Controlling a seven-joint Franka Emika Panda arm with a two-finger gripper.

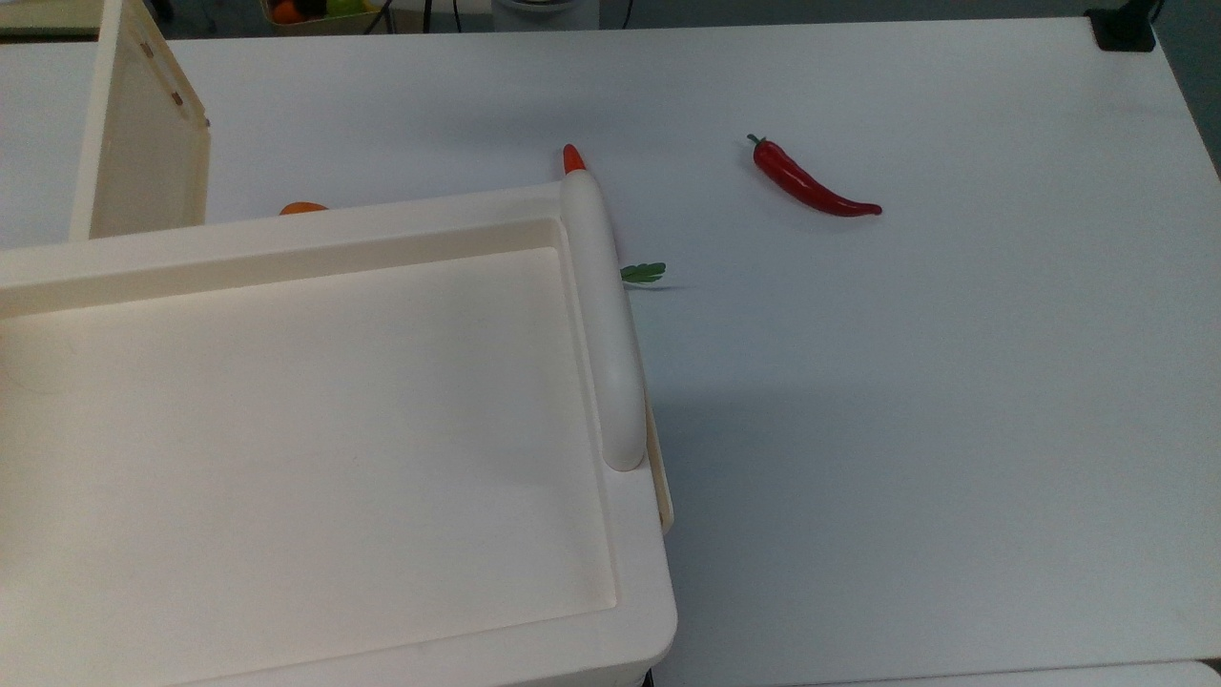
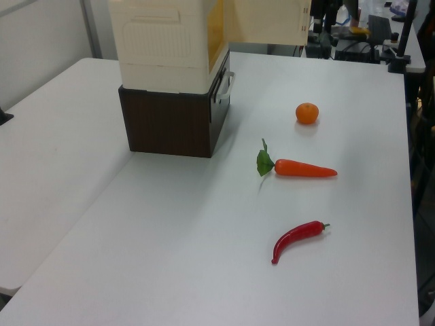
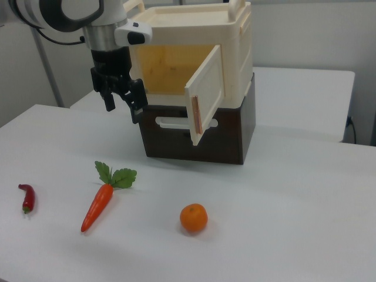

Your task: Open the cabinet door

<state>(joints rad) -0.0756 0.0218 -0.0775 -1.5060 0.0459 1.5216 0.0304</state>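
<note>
Your gripper (image 3: 122,101) hangs with fingers spread and empty, just off the right view's left of the cabinet (image 3: 235,53). From it, the cabinet door (image 3: 207,94) lies toward the right view's right, swung well out from the front on its hinged edge; you can judge it open over the worktop (image 3: 294,223)

Robot arm in the right view: a white rounded joint housing (image 3: 64,13) with a broad dark ring set into its end, narrowing to a grey metallic cylindrical wrist (image 3: 106,36) that carries a small white side piece with a dark oval button. Beneath the wrist hangs the black tool (image 3: 122,103), a blocky body ending in two stubby black fingers (image 3: 137,106) with an open gap between them.
</note>
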